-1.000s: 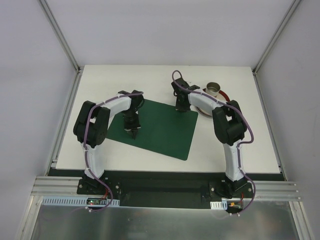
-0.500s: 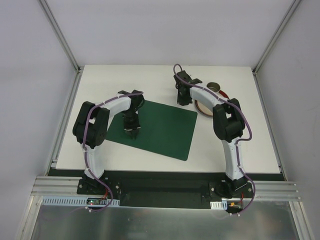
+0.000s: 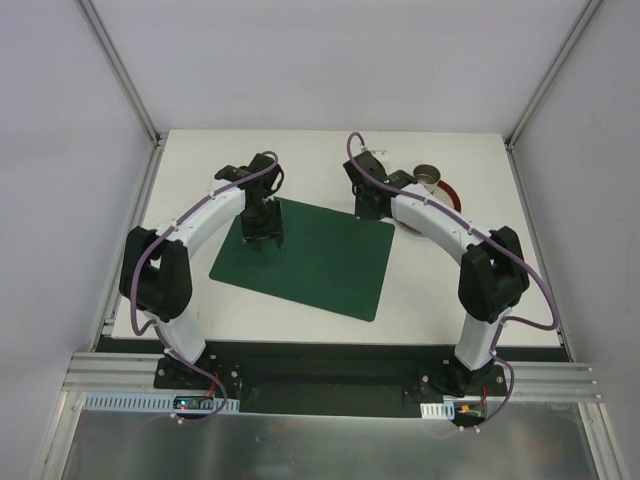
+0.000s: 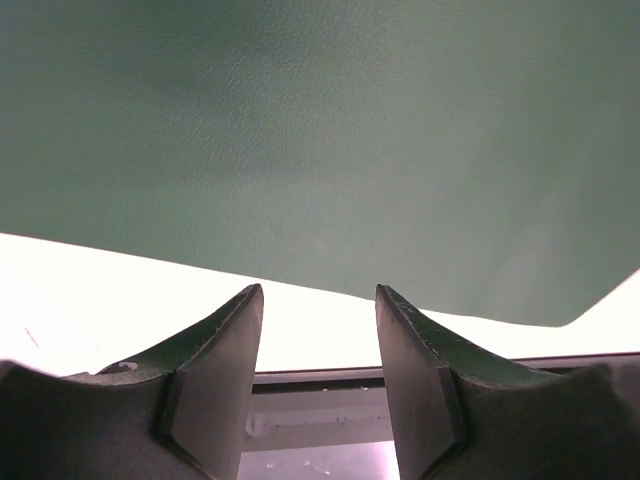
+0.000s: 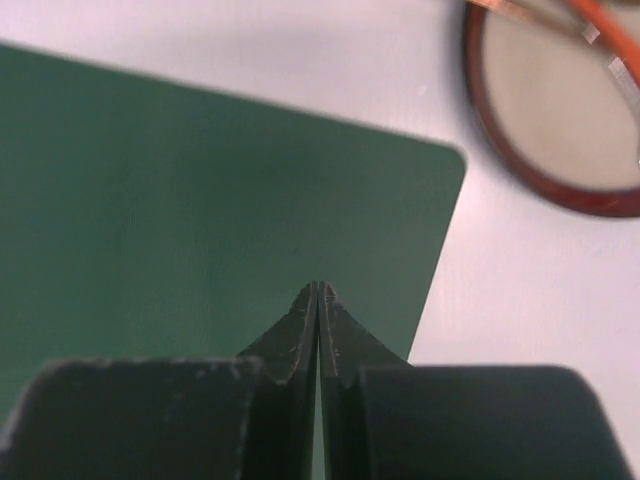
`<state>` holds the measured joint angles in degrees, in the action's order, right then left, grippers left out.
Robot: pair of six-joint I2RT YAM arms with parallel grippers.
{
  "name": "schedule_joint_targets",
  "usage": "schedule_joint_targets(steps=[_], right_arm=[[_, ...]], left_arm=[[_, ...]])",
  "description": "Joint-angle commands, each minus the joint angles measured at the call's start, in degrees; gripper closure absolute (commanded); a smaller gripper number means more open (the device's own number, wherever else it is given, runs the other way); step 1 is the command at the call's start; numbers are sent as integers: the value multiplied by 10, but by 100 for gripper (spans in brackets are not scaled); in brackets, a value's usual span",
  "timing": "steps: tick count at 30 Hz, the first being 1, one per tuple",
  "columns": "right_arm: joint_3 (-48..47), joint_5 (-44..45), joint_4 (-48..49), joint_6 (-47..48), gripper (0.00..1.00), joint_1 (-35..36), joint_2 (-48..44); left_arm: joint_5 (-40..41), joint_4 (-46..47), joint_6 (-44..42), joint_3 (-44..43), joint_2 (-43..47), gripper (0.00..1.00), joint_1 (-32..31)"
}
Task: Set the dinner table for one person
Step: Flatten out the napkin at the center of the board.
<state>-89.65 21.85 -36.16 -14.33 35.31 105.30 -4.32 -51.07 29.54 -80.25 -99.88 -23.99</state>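
Worktop (image 3: 300, 160): white, fills the centre of the top view, frame posts at its edges. Everything sits on it.

Green placemat (image 3: 320, 265) lies mid-frame and skewed, right end lower. I read it as the base for the setting. Red-rimmed plate (image 3: 452, 191) and metal cup (image 3: 428, 178) sit upper right, off the mat and well apart from its centre. They look parked there, not yet placed. The cup stands on the plate, though the right arm covers part of the plate.

Left hand (image 3: 270, 240): fingers apart, nothing between them, low over the mat's upper left part. The arm arcs up from its base at lower left, elbow pushed out left, wrist pointing down.

Right hand (image 5: 318, 292): fingers pressed together, empty, over the mat's upper right corner, with the plate just beyond at the upper right of its wrist view. The arm sweeps from lower right across the plate.

You probably want the plate next. The right hand needs to part first.
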Motion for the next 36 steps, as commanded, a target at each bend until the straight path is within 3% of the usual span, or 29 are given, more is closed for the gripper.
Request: schedule_joint_targets(steps=[1,6,20,36], right_arm=[[77,-7,16,-76,99,39,-20],[117,-56,48,-119,99,63,10],[125,-80,79,-183,99,168,76],[148,-117,101,-219,99,150,114]], left_arm=[[29,-25,-2,-11,72,51,-4],[41,-39,-5,-20,106,52,-3],[77,-65,-11,-47,116,53,-3],[101,-77,-17,-39,115,54,2]])
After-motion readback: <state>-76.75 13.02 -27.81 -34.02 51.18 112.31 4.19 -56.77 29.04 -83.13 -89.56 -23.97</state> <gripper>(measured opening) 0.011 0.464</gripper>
